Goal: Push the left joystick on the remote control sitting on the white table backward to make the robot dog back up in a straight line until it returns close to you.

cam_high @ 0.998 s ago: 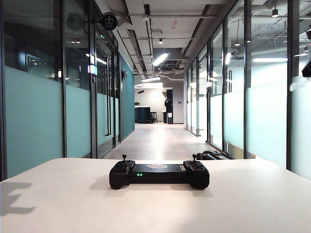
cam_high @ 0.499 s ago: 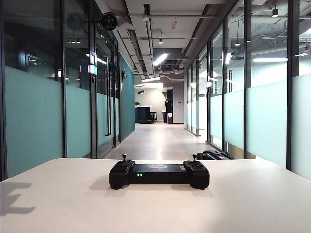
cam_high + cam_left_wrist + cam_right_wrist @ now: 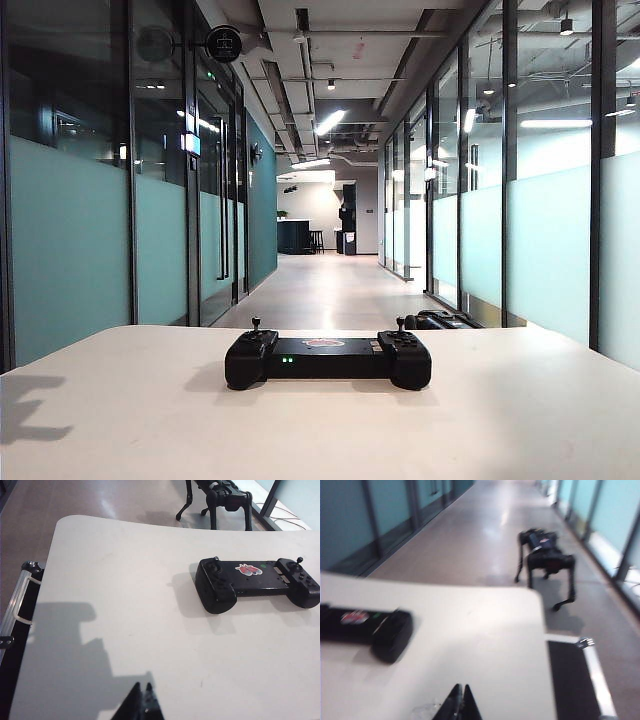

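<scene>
We judge the job nearly done: the robot dog (image 3: 546,560) stands just past the tabletop (image 3: 520,420) at about one o'clock of the remote control (image 3: 328,358), while left gripper (image 3: 141,704) and right gripper (image 3: 461,702) hang clear, jaws together.

The white table (image 3: 120,420), matte with a rounded edge, bears the remote control (image 3: 328,358) lying flat near its far edge. Nothing else resting on it is discernible, though the right wrist view is blurred.
</scene>
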